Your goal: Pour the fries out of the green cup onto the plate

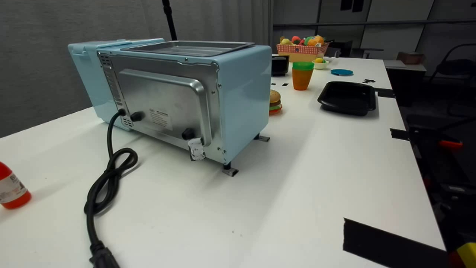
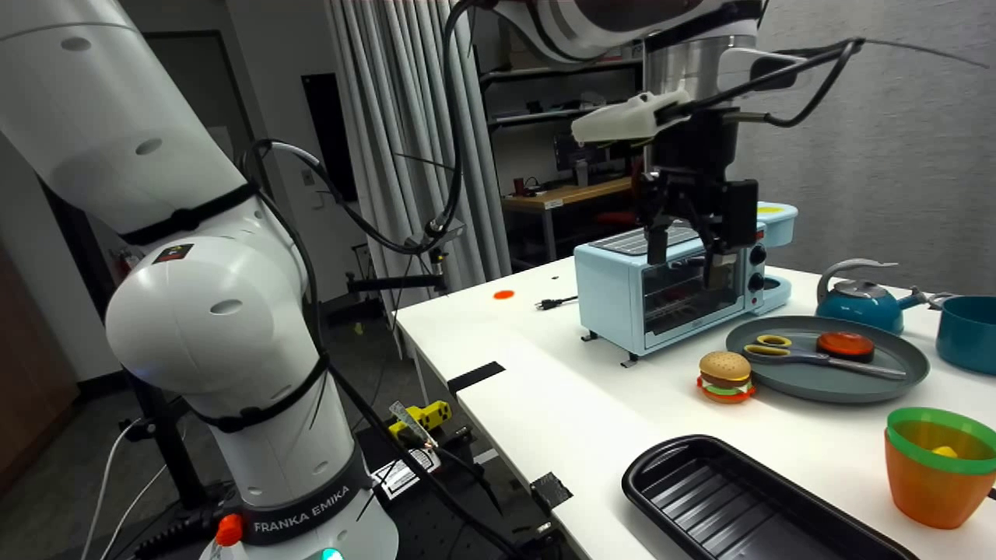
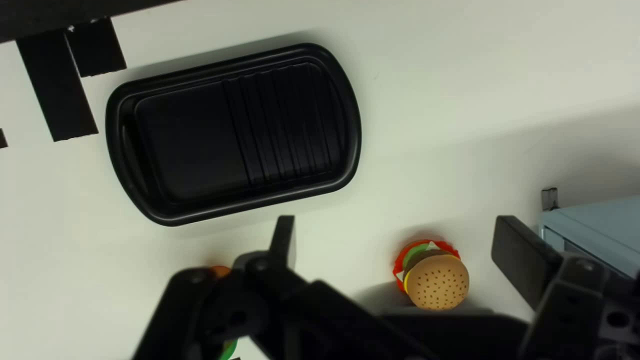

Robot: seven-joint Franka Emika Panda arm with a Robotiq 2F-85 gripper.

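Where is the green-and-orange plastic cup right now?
In an exterior view, the green-and-orange plastic cup stands upright at the lower right, on the white table beside the black ridged tray.

The arm [image 2: 206,334] is white; straps [image 2: 188,221], cables [image 2: 457,144], gripper [image 2: 686,260] black.

Wrist view barely gives you the green cup [image 2: 934,490]: the gripper [image 3: 400,245], blurred and cut off at the bottom, blocks most of it, leaving an orange bit and a green sliver. In an exterior view you catch something yellow [image 2: 945,451] inside, too little to identify; scissors [image 2: 817,358] and a round red thing [image 2: 845,343] you can't name cover part of the plate [image 2: 817,385]; teal pot [image 2: 965,334] runs off the right edge, black tray [image 2: 727,513] off the bottom. In an exterior view the toaster oven [image 1: 243,100] hides part of your burger [image 1: 275,98], its back label [image 1: 160,118] is too small to read, red bottle [image 1: 13,186] cut at left, plug [image 1: 101,257] at bottom.
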